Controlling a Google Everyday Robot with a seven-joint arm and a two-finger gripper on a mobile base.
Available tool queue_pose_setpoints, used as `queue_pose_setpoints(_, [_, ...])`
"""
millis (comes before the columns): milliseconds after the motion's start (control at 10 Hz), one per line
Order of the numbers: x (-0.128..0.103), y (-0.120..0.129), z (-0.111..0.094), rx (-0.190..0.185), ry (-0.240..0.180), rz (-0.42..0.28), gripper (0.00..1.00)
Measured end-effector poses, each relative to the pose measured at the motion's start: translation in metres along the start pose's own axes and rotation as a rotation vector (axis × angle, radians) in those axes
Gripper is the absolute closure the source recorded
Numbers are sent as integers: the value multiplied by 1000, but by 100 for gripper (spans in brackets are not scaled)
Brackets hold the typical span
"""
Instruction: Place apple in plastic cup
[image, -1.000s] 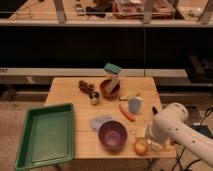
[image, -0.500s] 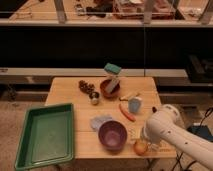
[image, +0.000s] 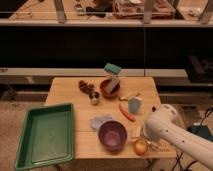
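Thick white arm, smooth glossy shell, tubular, with a bulbous rounded joint at its upper bend. Pale, thin-fingered gripper at the lower end, fingers spread, low over the front right corner of the surface.

Green tray; purple bowl (upright)

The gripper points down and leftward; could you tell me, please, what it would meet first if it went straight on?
Probably the apple, lying just below-left of the gripper near the front edge of the table; depth is unclear, so it might reach the table beside it instead.
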Motion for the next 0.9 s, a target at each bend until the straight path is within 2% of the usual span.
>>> queue_pose_setpoints(200, [0, 3, 9, -28, -3, 2, 20])
queue_pose_setpoints(500, [-2, 6, 18, -47, -19, 1, 20])
queue_pose_setpoints(900, [-16, 2, 27, -71, -70, -32, 20])
